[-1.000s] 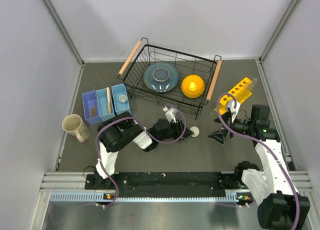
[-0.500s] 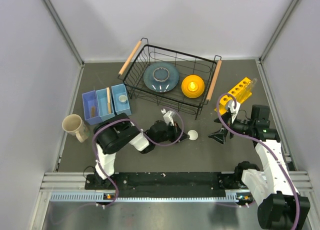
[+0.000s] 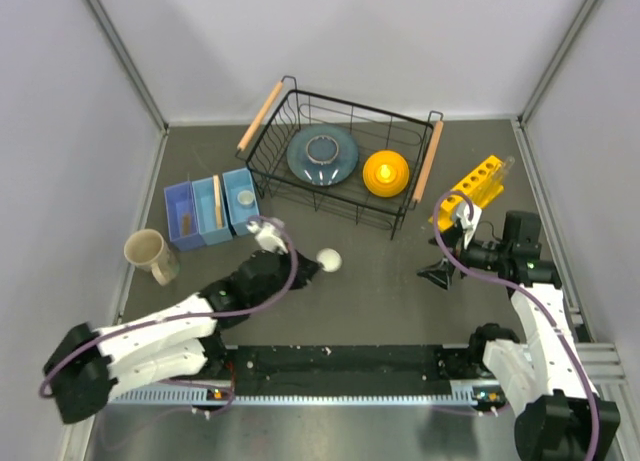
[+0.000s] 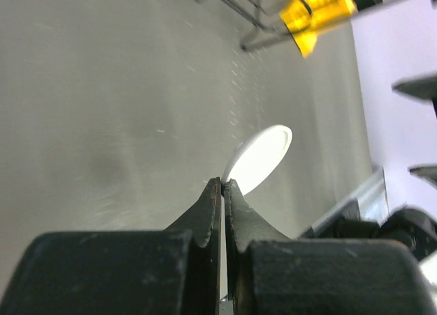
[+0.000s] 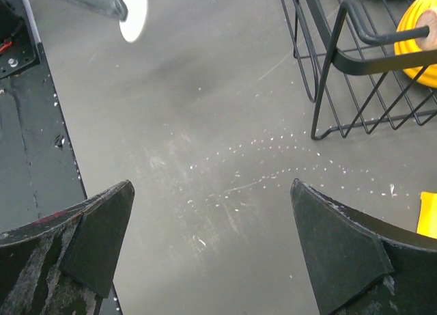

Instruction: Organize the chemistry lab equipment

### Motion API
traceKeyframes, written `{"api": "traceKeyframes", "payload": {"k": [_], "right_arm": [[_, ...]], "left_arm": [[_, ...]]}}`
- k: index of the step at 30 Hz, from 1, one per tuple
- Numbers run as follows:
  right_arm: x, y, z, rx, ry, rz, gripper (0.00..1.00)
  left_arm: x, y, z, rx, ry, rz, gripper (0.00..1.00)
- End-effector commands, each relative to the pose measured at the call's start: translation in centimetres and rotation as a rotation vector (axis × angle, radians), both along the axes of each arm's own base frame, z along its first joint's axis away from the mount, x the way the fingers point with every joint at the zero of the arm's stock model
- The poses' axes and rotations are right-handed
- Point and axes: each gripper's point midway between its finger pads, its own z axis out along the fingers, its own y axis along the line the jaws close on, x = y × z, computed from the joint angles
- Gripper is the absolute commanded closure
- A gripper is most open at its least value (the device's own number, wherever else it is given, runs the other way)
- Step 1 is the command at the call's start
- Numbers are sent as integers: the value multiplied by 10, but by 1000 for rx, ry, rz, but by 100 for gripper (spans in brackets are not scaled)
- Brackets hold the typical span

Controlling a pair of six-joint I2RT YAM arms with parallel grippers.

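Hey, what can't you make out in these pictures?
Left wrist view: yellow rack cut off by the top edge; white round piece, near rim hidden behind the left gripper.
Top view: blue trays, contents too small.
Right wrist view: orange bowl cropped by the right edge.

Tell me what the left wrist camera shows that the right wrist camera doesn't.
Only the left wrist view: the left tool up close, shut on the edge of the white round piece. Only the right wrist view: the right tool up close, wide open and holding nothing, plus the orange bowl and a wooden handle end. Both: the white round piece, the black wire basket, a bit of the yellow rack, and the grey table.
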Motion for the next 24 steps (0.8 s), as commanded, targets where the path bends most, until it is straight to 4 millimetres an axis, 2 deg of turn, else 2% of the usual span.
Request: {"api": "traceKeyframes", "payload": {"k": [1,2,3,4,5,6,7,8,10,11,13,14,18,19,20,22,24], "right_arm": [[1,4,15,0,-83,40,1],[0,4,15,-1,-83,41,1],[0,5,15,-2,-84,44,1],[0,5,15,-3,-84,45,1],[-1,5,15,-2,-85,48,1],[-1,6,15,-3,-87,51,1],[-1,6,15,-2,-84,53,1],[-1,6,15,-4,-86,54,1],[-1,6,15,-5,-86,52,1],[-1,6,14,-5,-85,52,1],[-1,6,15,-8,-89,51,1],[-1,6,15,-8,-89,51,1],[-1,6,15,-10,-90,50,1],[-1,6,14,-10,-90,51,1],[-1,6,14,-10,-90,52,1],[-2,6,14,-9,-90,53,1],[-2,7,14,-10,-91,56,1]], "left_arm": [[16,119,-13,261,23,482,100],[20,136,9,216,2,568,100],[16,158,4,280,18,627,100],[18,175,10,300,13,697,100],[25,192,24,290,17,766,100],[28,199,27,308,32,781,100],[37,217,31,311,55,847,100],[43,212,37,312,86,806,100],[55,225,42,329,124,842,100],[65,222,47,354,147,818,100],[75,230,47,393,196,831,100],[87,229,52,413,217,832,100],[112,230,52,458,286,819,100],[121,231,60,456,276,826,100],[127,232,52,481,300,820,100],[138,233,56,480,302,819,100],[146,235,48,504,326,813,100]]}}
